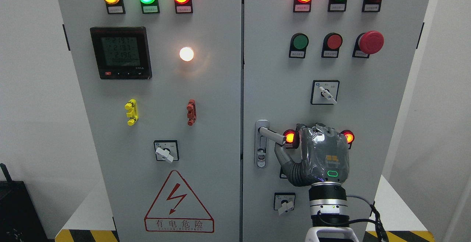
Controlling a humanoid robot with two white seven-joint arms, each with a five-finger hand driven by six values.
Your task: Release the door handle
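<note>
Right hand (318, 153) rises from bottom edge, right of centre, forearm near vertical, wrist cuff w/ cable at approx. the lower switch's level. Back of hand faces camera; palm faces right door (368, 98) of grey cabinet. Fingers curl in toward the door, tips hidden behind the hand, which is between two lit red-orange lamps: one lamp (290, 137) at hand's left edge, another (348, 136) at its right edge. Thumb (282, 156) sticks out to the left and curves under the handle's free end. Whether thumb touches the lever cannot be told. Other fingers lie behind the hand's back plate, so how far they curl is hard to judge; hand looks closed, not wrapped round anything.

Handle (270, 134): metal lever on a vertical plate w/ keyhole, at left edge of right door, beside the seam between doors. Lever slants right and slightly down; its end is just beside the left lamp and the hand's upper left corner.

Right door, above hand: rotary switch (325, 92); row of green, red and large red mushroom buttons; top row w/ lit red-orange lamp, green lamp, dark red buzzer. Below hand: another rotary switch (284, 201), partly beside the wrist.

Left door (213, 124): three lit lamps at top (yellow, green, orange-red), digital meter (120, 52), white lit lamp (186, 53), yellow and red clips, a rotary switch, red-bordered lightning warning triangle (179, 205) near bottom.

Left arm not in view.
</note>
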